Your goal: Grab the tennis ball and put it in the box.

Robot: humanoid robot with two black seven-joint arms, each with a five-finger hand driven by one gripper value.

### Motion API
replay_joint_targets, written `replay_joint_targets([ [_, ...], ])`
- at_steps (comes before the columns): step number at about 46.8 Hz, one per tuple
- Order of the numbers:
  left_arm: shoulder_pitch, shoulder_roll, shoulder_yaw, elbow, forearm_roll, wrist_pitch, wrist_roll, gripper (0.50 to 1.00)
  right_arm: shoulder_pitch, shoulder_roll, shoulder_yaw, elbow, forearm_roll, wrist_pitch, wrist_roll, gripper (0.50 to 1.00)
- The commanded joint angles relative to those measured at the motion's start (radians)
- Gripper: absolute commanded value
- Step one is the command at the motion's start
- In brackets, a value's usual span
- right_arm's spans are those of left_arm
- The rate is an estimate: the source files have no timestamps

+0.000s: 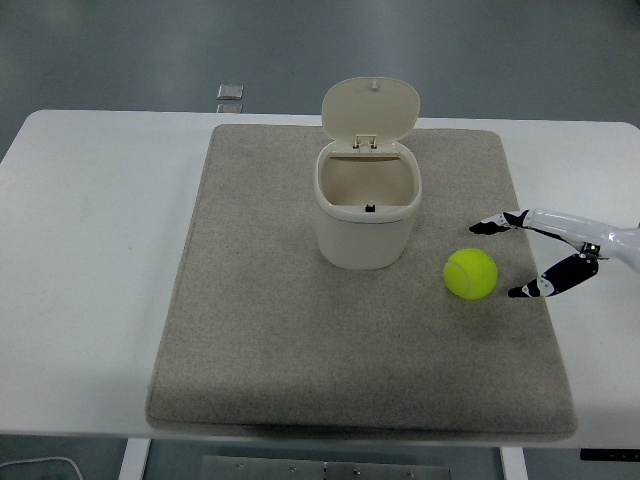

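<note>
Right hand [548, 252] is released, fingers spread wide, holding nothing; it sits just to the right of the tennis ball [471, 274], upper fingers [497, 222] reaching past the ball's far-right side, thumb [548, 281] on its near-right side; a gap shows between every fingertip and the ball; no contact that I can see.

Tennis ball rests on the grey mat [300, 370], free, not yet picked up.

Risks, as I judge them: the ball is round and sits loose on the pile; one finger touching before the others close would likely roll it leftward, away from the palm; the hand comes in from the side and low, so a late closure could push rather than cage; a shallow fingertip grip on fuzzy felt might slip on the lift.

Box [367, 208], a cream bin with its hinged lid [370, 108] standing open, is left of the ball and a little farther back; near but apart; its opening faces up and looks unobstructed; the raised lid stands behind the opening, so a carry that overshoots rearward could knock it; the front rim is the edge to clear.

A small square object [230, 93] lies beyond the white table's back edge, far left and back of the ball; well out of the path; nothing lies between ball and box.

Left hand not visible.
</note>
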Motion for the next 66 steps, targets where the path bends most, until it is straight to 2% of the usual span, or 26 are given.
replay_joint_targets([
  [1,0.0,0.0,0.0,0.0,0.0,0.0,0.0,0.992,-0.006,0.009,0.0,0.0,0.0,-0.018,0.0,0.907],
  [6,0.0,0.0,0.0,0.0,0.0,0.0,0.0,0.992,-0.014,0.022,0.0,0.0,0.0,-0.036,-0.002,0.905],
  [30,0.0,0.0,0.0,0.0,0.0,0.0,0.0,0.992,-0.026,0.043,0.008,0.0,0.0,-0.036,-0.009,0.897],
  [42,0.0,0.0,0.0,0.0,0.0,0.0,0.0,0.992,-0.028,0.051,0.009,0.0,0.0,-0.035,-0.009,0.866],
  [63,0.0,0.0,0.0,0.0,0.0,0.0,0.0,0.992,-0.031,0.065,0.011,0.0,-0.002,-0.026,-0.009,0.854],
  [66,0.0,0.0,0.0,0.0,0.0,0.0,0.0,0.992,-0.031,0.065,0.011,-0.001,-0.002,-0.026,-0.009,0.836],
])
